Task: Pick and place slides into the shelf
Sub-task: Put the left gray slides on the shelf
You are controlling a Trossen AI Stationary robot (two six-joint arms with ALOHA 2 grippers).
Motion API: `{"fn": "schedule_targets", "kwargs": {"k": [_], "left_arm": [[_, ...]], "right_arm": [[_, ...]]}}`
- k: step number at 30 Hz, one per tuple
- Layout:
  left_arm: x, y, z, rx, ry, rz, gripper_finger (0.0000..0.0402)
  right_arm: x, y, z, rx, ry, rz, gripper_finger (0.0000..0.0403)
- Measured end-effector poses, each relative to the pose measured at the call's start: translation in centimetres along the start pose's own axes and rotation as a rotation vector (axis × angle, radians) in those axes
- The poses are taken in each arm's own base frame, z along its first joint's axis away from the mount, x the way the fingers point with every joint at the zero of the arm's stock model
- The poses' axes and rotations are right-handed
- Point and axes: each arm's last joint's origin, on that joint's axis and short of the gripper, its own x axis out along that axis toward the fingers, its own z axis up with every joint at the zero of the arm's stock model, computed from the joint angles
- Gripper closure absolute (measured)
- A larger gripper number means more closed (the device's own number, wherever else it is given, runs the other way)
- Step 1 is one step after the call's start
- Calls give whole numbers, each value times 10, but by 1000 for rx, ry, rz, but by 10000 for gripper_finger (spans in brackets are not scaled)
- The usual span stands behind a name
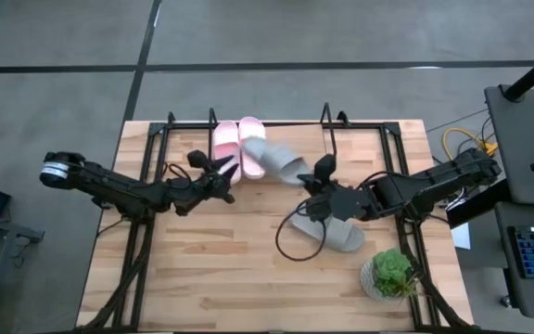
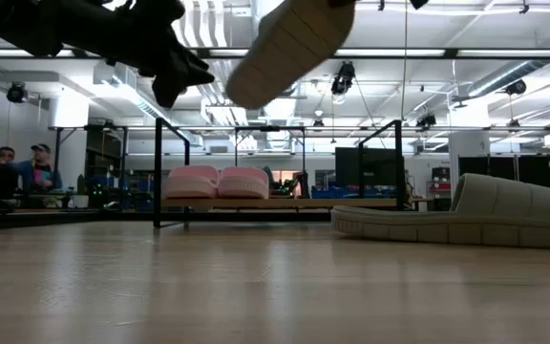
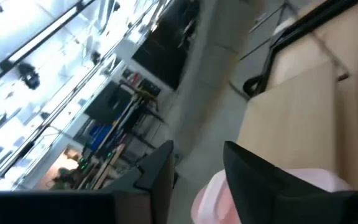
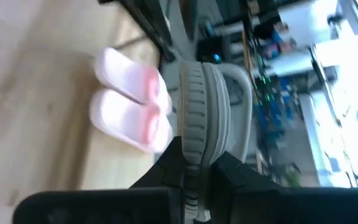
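Two pale pink slides (image 1: 237, 141) lie side by side on the board of the black wire shelf (image 1: 327, 119) at the table's far edge; the low view shows them (image 2: 218, 182) on that board. One grey slide (image 1: 274, 160) hangs in the air in front of the shelf, with my right gripper (image 1: 311, 174) shut on it. A second grey slide (image 1: 337, 232) lies sole-down on the table, right of centre. My left gripper (image 1: 228, 176) hovers open just in front of the pink slides, holding nothing. My right gripper pinches one end of the grey slide's sole (image 4: 194, 163) between its two fingers, one finger on the underside and one on the footbed side. The fingers come from the table's right, slanting slightly down, along the slide. The slide is lifted clear and tilted, its free end (image 2: 285, 43) toward the shelf.
A small green potted plant (image 1: 392, 272) stands near the front right corner. A black cable loop (image 1: 290, 243) hangs from my right arm. Black frame rails (image 1: 137, 241) run along both sides of the table. People sit in the room beyond (image 2: 22, 172).
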Motion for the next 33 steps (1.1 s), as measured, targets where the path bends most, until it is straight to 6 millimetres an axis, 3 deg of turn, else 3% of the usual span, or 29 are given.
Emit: {"fn": "schedule_targets", "kwargs": {"k": [7, 18, 26, 33], "left_arm": [[-8, 11, -5, -41, 15, 43, 251], [-28, 43, -11, -424, -62, 89, 249], [-29, 42, -11, -437, -65, 72, 249], [-25, 32, -12, -401, -44, 55, 249]], "right_arm": [[1, -2, -3, 44, 114, -125, 383], [14, 16, -19, 228, 179, -114, 383], [44, 38, -38, 243, 331, -213, 383], [74, 63, -46, 142, 448, -242, 383]]}}
